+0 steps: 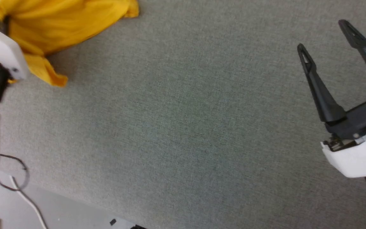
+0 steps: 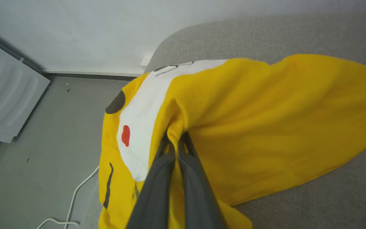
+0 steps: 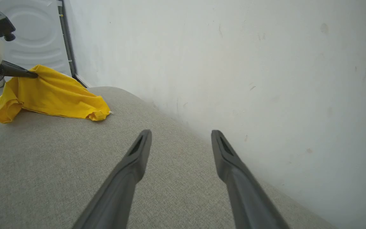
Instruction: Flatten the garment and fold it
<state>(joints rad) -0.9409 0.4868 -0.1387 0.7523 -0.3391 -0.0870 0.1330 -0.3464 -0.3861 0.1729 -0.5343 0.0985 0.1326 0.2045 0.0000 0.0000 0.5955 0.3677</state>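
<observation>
The garment [image 1: 59, 25] is a bright yellow T-shirt bunched at the far left of the grey cloth surface. In the left wrist view its white muzzle print, red dot and black marks face the camera on the garment [image 2: 265, 121]. My left gripper [image 2: 176, 135] is shut, pinching a fold of the yellow cloth between its fingertips. In the right wrist view the left gripper [image 3: 34, 75] holds the top of the garment [image 3: 52, 95], lifting it off the surface there. My right gripper [image 1: 322, 35] hangs open over bare cloth at the right, also seen as the right gripper [image 3: 181, 133] with nothing between its fingers.
The grey cloth-covered surface [image 1: 183, 127] runs up to a white wall [image 3: 233, 63]. Beyond its left edge lie the floor [image 2: 43, 133], a white cable [image 2: 75, 197] and a pale cabinet [image 2: 5, 95]. A dark cable [image 1: 17, 175] loops by my left arm.
</observation>
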